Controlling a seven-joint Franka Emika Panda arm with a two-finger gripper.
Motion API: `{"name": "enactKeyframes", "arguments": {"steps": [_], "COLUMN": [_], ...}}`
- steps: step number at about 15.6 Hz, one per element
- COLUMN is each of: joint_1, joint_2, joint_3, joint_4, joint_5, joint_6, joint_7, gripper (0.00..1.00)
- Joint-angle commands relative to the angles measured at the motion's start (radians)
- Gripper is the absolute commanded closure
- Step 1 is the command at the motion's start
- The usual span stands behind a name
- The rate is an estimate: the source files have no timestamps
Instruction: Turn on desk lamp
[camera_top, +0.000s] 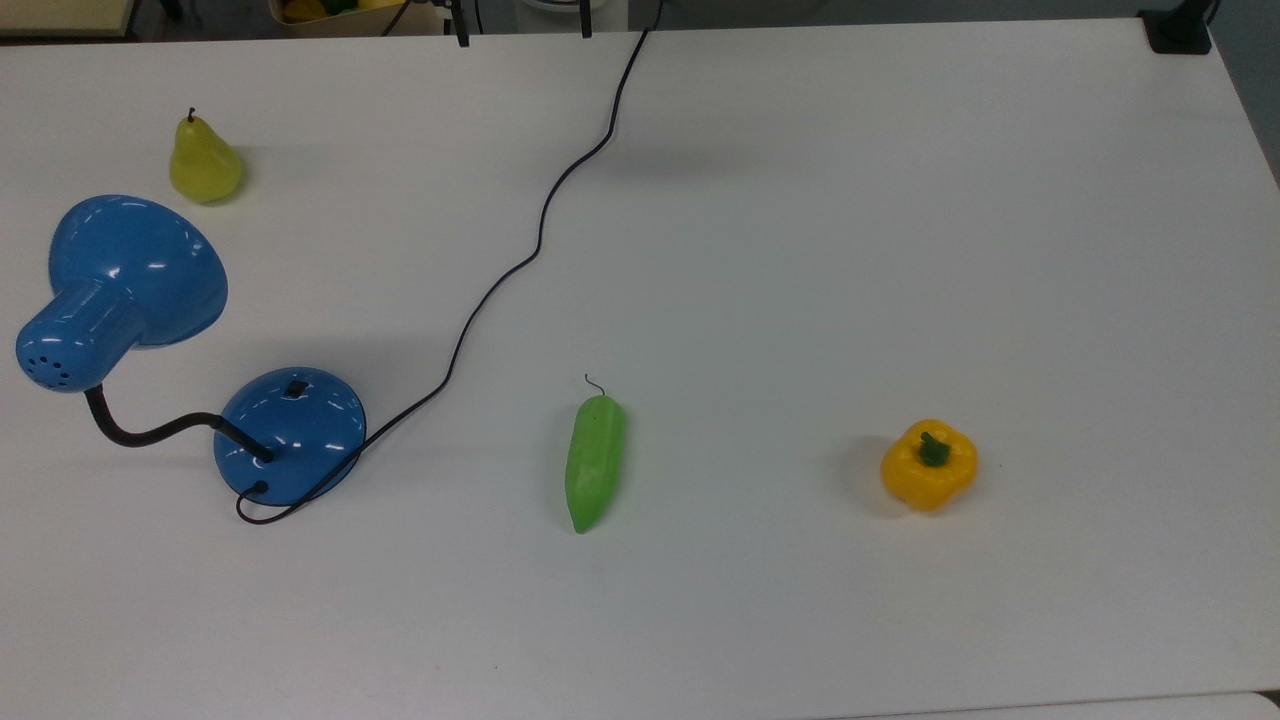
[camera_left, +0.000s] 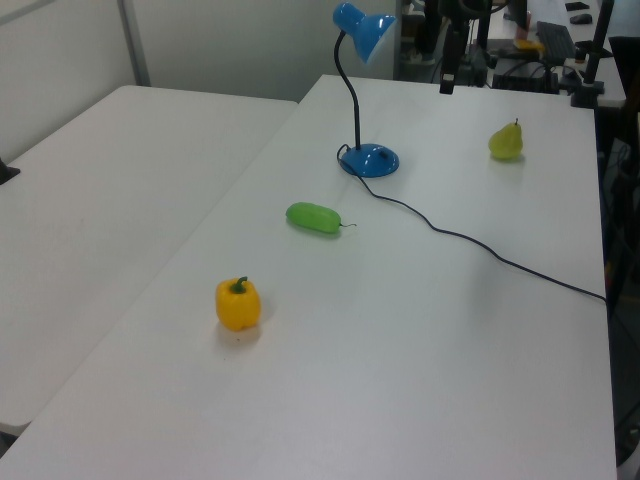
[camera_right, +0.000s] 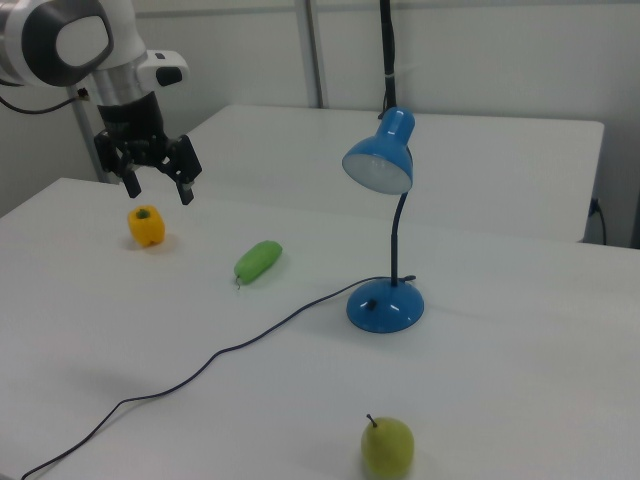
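Desk lamp (camera_right: 385, 240): unlit | gripper (camera_right: 159, 182): spread open, empty, well apart | risk: off-centre press on small base switch (camera_top: 295, 388) tips top-heavy lamp, snags cord (camera_top: 540, 215)

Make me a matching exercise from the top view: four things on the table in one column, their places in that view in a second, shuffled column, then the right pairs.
Things:
1. pear
2. desk lamp
3. green pod
4. yellow pepper

Places in the top view:
A. nearest the right edge
B. middle of the table
C. upper left, above the lamp shade
D. left side, cord trailing from its base

Pairs: 1-C, 2-D, 3-B, 4-A
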Motion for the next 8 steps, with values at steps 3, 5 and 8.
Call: {"name": "enactKeyframes", "arguments": {"steps": [3,5,8], "joint_1": [0.012,0.012,0.01], "joint_2": [-0.018,-0.018,-0.017], "joint_3": [-0.012,-0.012,-0.012], "joint_4": [-0.016,-0.016,-0.016], "joint_5": [-0.006,-0.006,-0.004], "joint_6": [0.013,0.015,0.015], "joint_7": [-0.005,-0.011,-0.014], "gripper": [0.0,0.0,0.0]}}
